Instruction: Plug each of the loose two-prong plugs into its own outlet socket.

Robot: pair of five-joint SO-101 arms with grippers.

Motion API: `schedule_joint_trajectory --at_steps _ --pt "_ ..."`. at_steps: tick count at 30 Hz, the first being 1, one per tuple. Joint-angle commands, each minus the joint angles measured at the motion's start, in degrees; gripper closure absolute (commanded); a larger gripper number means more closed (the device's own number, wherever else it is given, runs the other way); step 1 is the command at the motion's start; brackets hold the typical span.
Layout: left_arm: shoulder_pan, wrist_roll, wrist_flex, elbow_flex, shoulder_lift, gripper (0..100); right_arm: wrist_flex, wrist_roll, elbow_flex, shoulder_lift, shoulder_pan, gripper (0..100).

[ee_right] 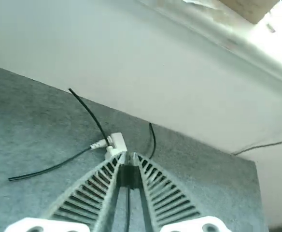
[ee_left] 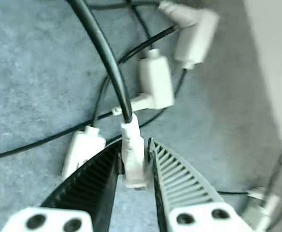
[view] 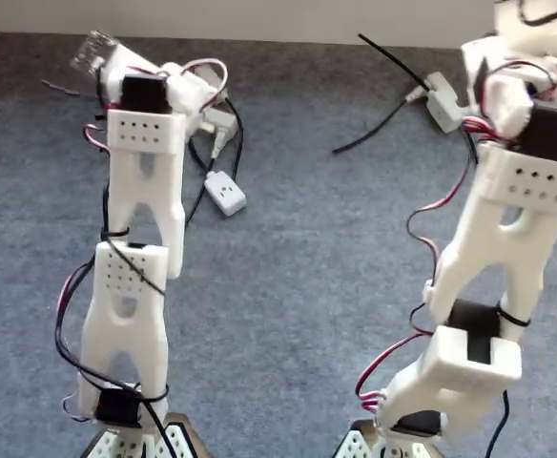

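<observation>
Grey-blue carpet covers the bench point(view: 307, 286), with a pale wall point(ee_right: 107, 53) behind it. The left gripper point(ee_left: 133, 144) has its jaws clamped tight on a white plug point(ee_left: 133, 162), which stands between them with its black cord point(ee_left: 105, 53) running away from the tips. Past it, more white cord ends lie among black cables on the carpet, one point(ee_left: 155, 82) just beyond the held plug and another point(ee_left: 196, 36) farther off. A white outlet socket point(view: 226, 194) lies flat on the carpet beside the left arm, slots up. The right gripper point(ee_right: 129, 155) is over the far side of the bench, its jaws shut and empty. A white connector point(ee_right: 116, 145) lies just past their tips.
</observation>
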Motion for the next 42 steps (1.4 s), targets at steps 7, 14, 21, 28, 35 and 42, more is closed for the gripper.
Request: schedule_joint_trajectory --at_steps 7,14,21,28,35,42 --pt "-2.77 -4.66 0.35 25.36 -37.23 99 -0.84 -9.41 -0.22 -1.01 -6.90 84.3" --pt "-9.19 -4.84 0.18 51.91 -66.68 99 -0.22 -10.46 -0.04 -1.01 -8.75 81.3" --pt "-24.84 -5.01 -2.29 73.10 -79.34 99 8.75 -10.55 0.22 -0.75 -21.76 81.1" --pt "-30.64 -5.01 -8.44 95.43 -85.14 99 18.68 -16.79 4.09 0.92 -35.56 77.4" --pt "-30.90 -4.66 -31.21 122.15 -86.02 99 15.60 -16.79 13.23 9.89 -44.18 75.5" --pt "-36.35 0.97 -51.16 136.40 -86.02 99 2.95 -14.59 14.73 22.99 -44.70 75.5"
